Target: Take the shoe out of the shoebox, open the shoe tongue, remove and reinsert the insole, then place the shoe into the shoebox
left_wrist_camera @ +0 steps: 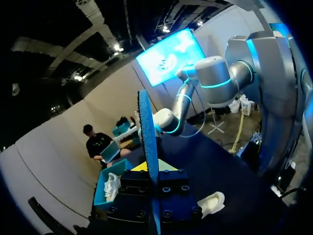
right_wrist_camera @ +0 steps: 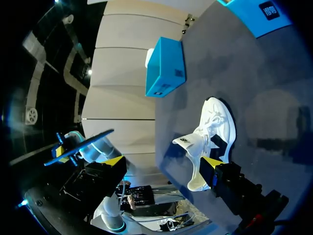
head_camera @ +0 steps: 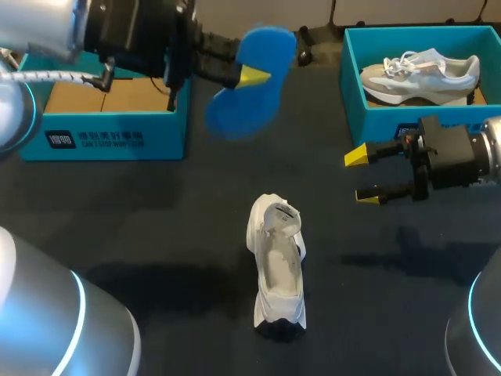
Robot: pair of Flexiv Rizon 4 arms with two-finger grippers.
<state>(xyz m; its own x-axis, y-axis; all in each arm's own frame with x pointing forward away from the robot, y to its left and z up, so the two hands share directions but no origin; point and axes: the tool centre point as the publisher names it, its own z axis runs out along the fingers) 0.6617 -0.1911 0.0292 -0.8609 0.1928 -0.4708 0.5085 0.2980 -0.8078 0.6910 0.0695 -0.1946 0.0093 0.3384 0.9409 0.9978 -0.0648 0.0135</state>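
A white shoe [head_camera: 278,270] stands on the dark table near the middle, its tongue pulled up and its opening bare. My left gripper [head_camera: 252,76] hangs high over the back of the table, shut on a blue insole [head_camera: 250,78]. In the left wrist view the insole [left_wrist_camera: 149,147] stands edge-on between the fingers, with the shoe [left_wrist_camera: 211,203] far below. My right gripper [head_camera: 362,176] hovers open and empty to the right of the shoe. In the right wrist view the shoe [right_wrist_camera: 208,142] lies ahead of that gripper's [right_wrist_camera: 161,161] spread fingers.
A blue shoebox [head_camera: 102,117] with a bare cardboard floor stands at the back left. A second blue box [head_camera: 352,86] at the back right holds a grey-white sneaker [head_camera: 419,70]. Dark tabletop surrounds the white shoe.
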